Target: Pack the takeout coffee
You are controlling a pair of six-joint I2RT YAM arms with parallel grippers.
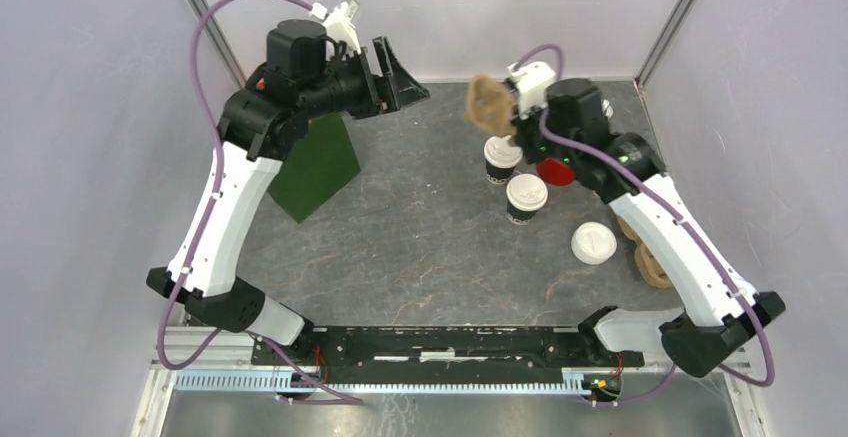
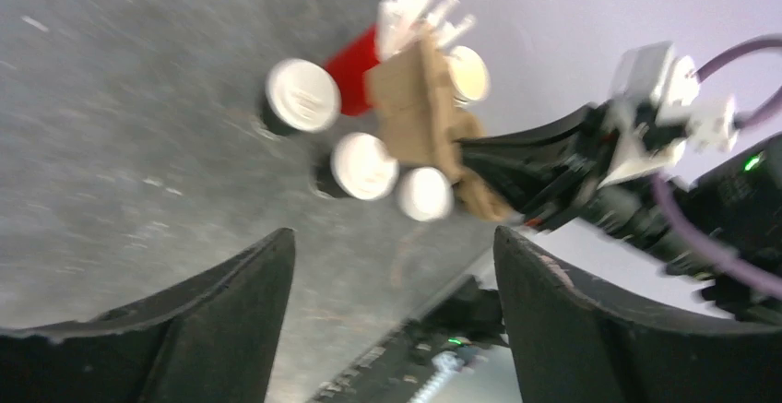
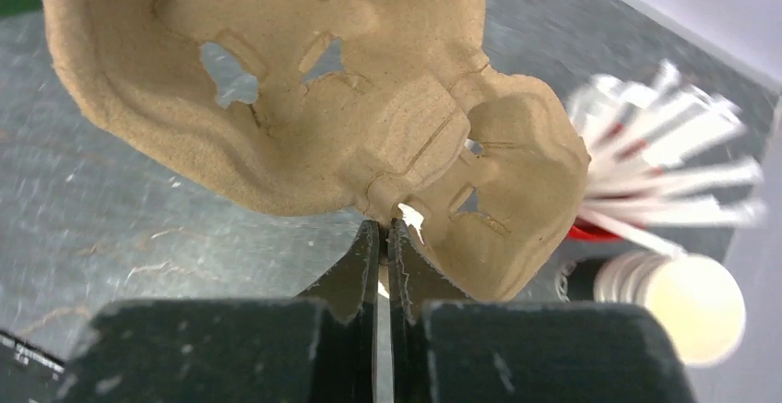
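R gripper [image 3: 385,237] is clamped on the thin rim of a pulp carrier [image 3: 304,99], its black fingers nearly meeting w/ only the fibre wall btwn them. The carrier is tan moulded fibre, rough and matte, w/ rounded cup wells and cut-out slots. It hangs off the table at upper centre-right of the top view.

L gripper [image 2: 392,311] is spread wide w/ nothing btwn its curved black fingers. It sits raised at upper left-centre of the top view.

The table [image 1: 400,257] is dark grey w/ a mottled, stone-like surface. The upper coffee cup [image 1: 501,157] and lower coffee cup [image 1: 526,197] stand upright on it at centre-right, just below the carrier and just beside each other. Both have dark paper walls w/ pale bands and round white plastic lids.

- Loose white lid [image 1: 593,243]: lies flat, lower right of the cups.
- Red cup [image 1: 556,171]: holds white sticks, just right of the upper coffee cup.
- Stack of cream-inside cups [image 3: 692,297]: lower right of the R wrist view.
- Upright dark green box [image 1: 320,167]: under the L arm.
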